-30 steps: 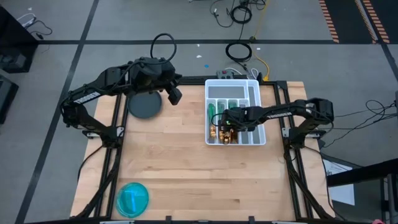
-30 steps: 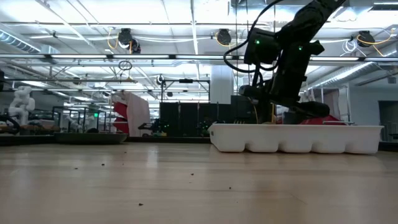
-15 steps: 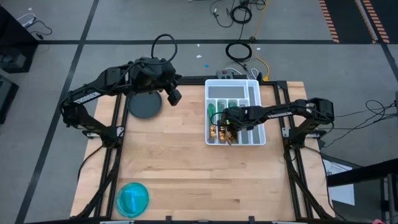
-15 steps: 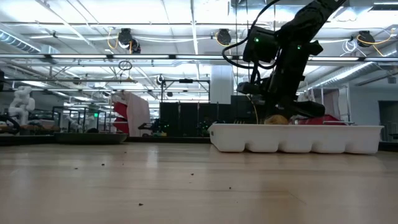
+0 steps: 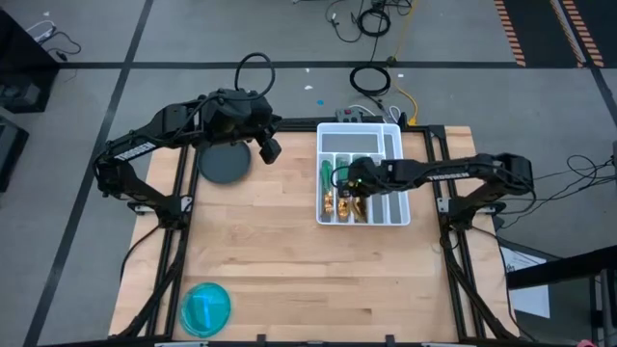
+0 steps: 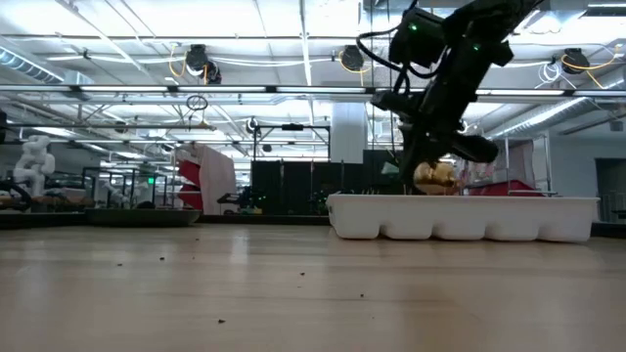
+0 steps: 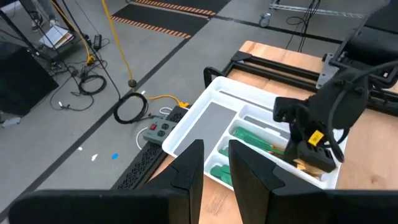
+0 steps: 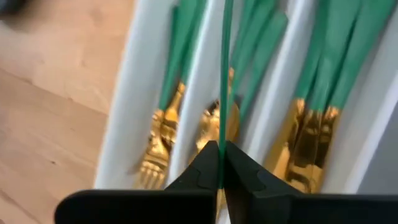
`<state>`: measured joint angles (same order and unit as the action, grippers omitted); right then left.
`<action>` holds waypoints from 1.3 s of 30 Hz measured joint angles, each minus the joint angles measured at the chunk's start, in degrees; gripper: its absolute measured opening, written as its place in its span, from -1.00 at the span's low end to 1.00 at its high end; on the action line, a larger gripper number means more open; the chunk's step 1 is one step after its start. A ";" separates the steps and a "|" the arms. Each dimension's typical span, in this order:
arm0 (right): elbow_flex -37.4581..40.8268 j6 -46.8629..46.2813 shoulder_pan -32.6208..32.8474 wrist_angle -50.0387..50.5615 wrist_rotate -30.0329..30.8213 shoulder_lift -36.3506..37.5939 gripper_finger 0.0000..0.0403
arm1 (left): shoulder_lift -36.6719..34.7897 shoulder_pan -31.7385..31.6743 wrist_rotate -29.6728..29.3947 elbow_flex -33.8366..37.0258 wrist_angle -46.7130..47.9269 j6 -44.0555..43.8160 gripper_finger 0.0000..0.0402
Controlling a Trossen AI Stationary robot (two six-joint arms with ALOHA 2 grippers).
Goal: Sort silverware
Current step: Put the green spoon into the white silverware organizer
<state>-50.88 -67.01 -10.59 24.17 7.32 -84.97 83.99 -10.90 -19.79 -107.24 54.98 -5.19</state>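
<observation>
The silverware (image 5: 339,198) lies in the white compartmented tray (image 5: 397,140) at the table's far right, green handles toward the far edge and gold heads toward the near one. My right gripper (image 5: 355,186) hangs over the tray's left compartments, shut on one green-handled piece whose rounded gold head (image 6: 433,176) shows just above the tray rim (image 6: 489,200). My left gripper (image 5: 271,149) stays raised beside the dark round plate (image 5: 224,164), and its fingers (image 7: 189,168) stand open with nothing between them. My right gripper pinches the piece's slim green handle (image 8: 222,134) between its two fingertips (image 8: 239,165), which close on the handle's flat sides. The fingers slant down from above and from the table's right. The piece is lifted clear of the tray, its gold head lowest.
A blue-green round dish (image 5: 205,306) sits at the table's near left corner. A power strip (image 5: 349,116) and cables lie on the floor past the far edge. Bare wood (image 5: 289,251) stretches across the middle and near side of the table.
My right gripper has shut on a piece in the tray's left compartments and risen with it. The piece has come up out of the tray, so its gold head now shows above the rim in the low view.
</observation>
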 joint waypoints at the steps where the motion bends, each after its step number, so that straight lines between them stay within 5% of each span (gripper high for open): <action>1: -0.62 0.77 -0.29 0.02 0.08 -0.01 -1.00 | 0.00 0.00 0.00 0.00 0.00 0.00 -0.58; 14: -14.49 8.55 -3.91 10.75 4.44 -9.62 -1.00 | 0.00 0.00 0.00 0.00 0.00 -0.46 -0.58; 39: -13.46 3.61 -3.98 1.18 2.86 -12.48 -1.00 | 0.00 0.00 0.00 0.00 0.02 -0.42 -0.58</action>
<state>-64.34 -63.40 -14.57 25.34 10.18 -97.45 83.99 -10.90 -19.79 -107.24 55.00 -5.61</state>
